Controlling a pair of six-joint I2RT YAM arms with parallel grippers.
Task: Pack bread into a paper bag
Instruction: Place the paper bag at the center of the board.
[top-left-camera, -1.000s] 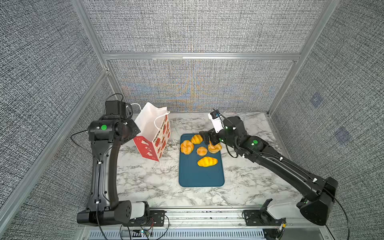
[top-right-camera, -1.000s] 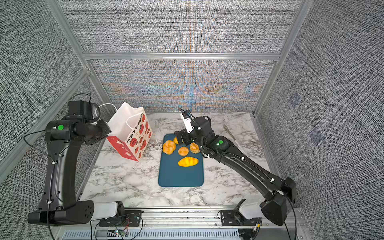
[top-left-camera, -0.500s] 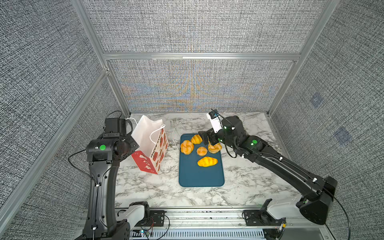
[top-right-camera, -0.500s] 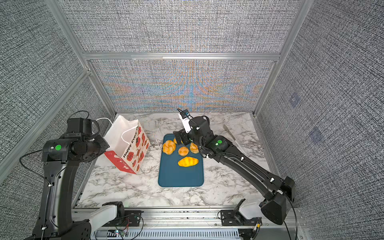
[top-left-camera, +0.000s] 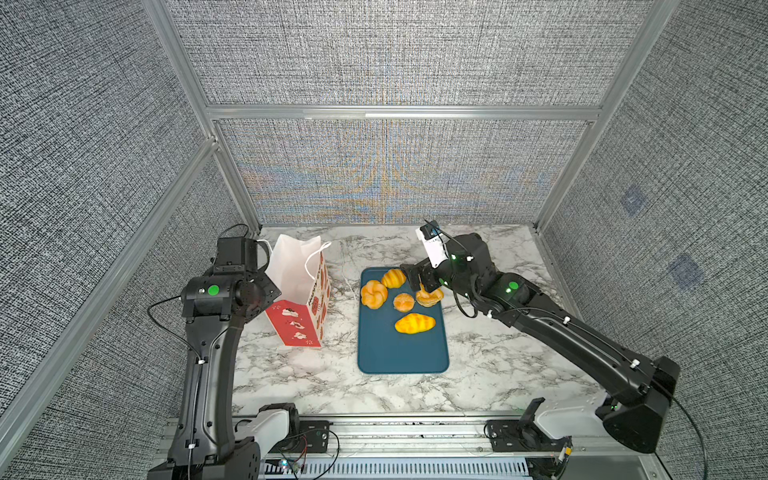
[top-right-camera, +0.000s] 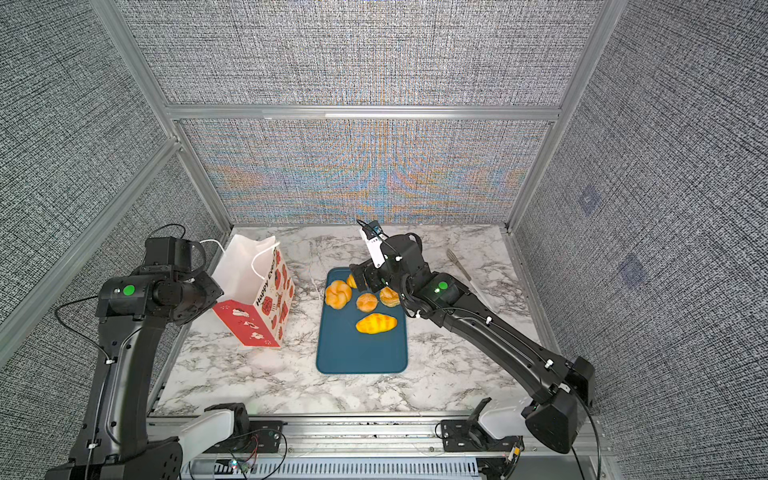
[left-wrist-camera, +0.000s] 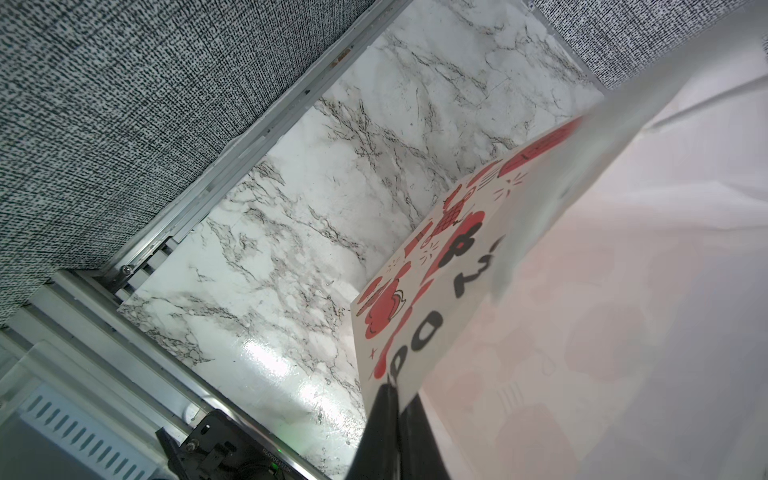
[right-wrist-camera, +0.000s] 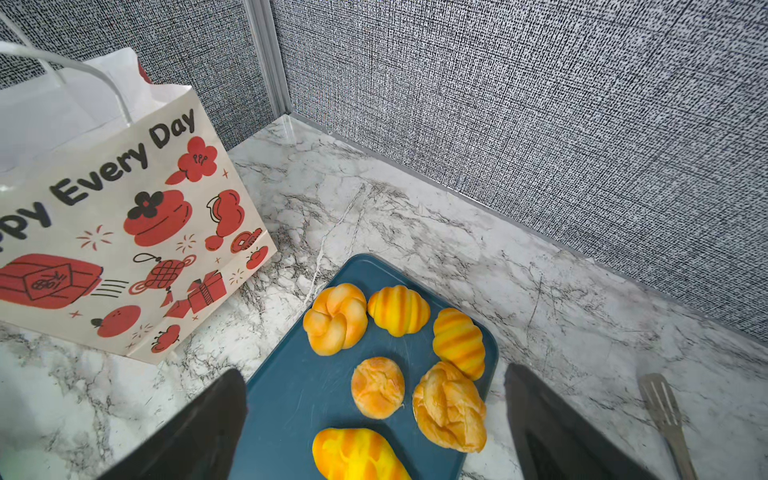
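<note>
From above, in both top views: a paper bag (top-left-camera: 296, 322) standing at a lean on the marble table (top-left-camera: 324, 386), mouth open, just beside a blue tray (top-left-camera: 401, 357) carrying the bread (top-left-camera: 414, 323), nothing seen inside the bag; right gripper (top-left-camera: 422, 286) high over the far end of the tray, by a flaky roll (top-left-camera: 430, 296). Through the left wrist camera: left gripper (left-wrist-camera: 392, 388) nipped together on the bag's rim, thin paper caught between the dark fingers (left-wrist-camera: 376, 436), white inside alongside. Through the right wrist camera: jaws spread wide with nothing in them, six pieces on the tray, the flaky roll and a round bun (right-wrist-camera: 377, 386) nearest. Probably light and squashy, so best taken across the middle with a gentle squeeze; as for the bag, likely flimsy and quick to tip, so worth pinning at the rim
</note>
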